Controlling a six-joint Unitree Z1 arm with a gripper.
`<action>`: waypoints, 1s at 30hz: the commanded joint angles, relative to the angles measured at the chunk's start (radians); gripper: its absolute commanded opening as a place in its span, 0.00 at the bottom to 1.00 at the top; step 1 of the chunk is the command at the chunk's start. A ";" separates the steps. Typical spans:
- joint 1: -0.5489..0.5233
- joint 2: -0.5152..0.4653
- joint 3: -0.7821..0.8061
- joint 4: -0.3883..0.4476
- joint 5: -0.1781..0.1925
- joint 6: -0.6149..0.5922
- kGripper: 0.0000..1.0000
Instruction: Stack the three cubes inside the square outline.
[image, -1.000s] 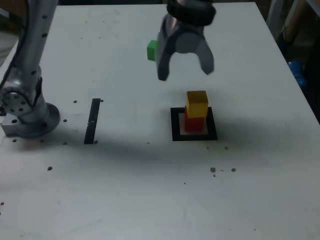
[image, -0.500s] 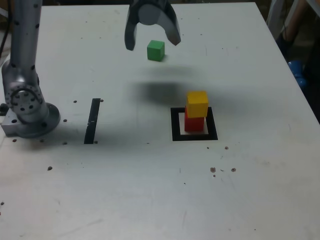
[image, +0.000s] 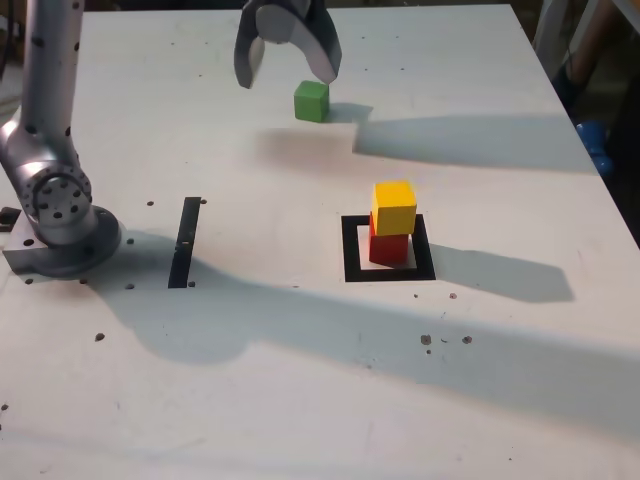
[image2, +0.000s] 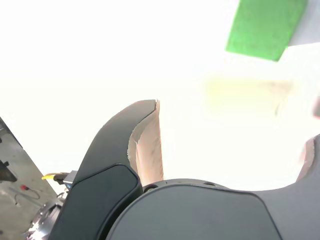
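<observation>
While the arm reaches over the far side of the white table, the scene reads as follows.

Gripper (image: 287, 65): jaws spread wide, holding nothing, raised above the table near its far edge in the ext. view.
Green cube (image: 311, 101): flat on the table, just beside the gripper, toward the ext. view's right of it; not between the jaws.
Wrist view: overexposed, mostly white glare. Green cube (image2: 265, 27) shows as a green patch ahead of the gripper (image2: 235, 130); one dark finger (image2: 125, 145) is clear, the other only a sliver at the frame edge, so the gap to the cube is hard to judge here.
Yellow cube (image: 394, 206): sits on the red cube, turned slightly off square.
Red cube (image: 388, 246): inside the square outline, on its white centre.
Square outline (image: 350, 252): black frame, mid-table, well apart from the green cube.
Black strip (image: 185, 242): thin, straight, toward the ext. view's left of the outline.
Arm base (image: 60, 215): grey, at the ext. view's left edge.
Table (image: 300, 400): white, speckled w/ small dark marks, long shadows across it.
</observation>
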 joint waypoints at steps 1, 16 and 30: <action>0.013 0.024 -0.009 -0.008 0.003 0.009 0.99; 0.048 0.182 -0.046 -0.079 0.004 0.020 0.93; 0.061 0.237 -0.129 -0.075 0.027 0.002 0.55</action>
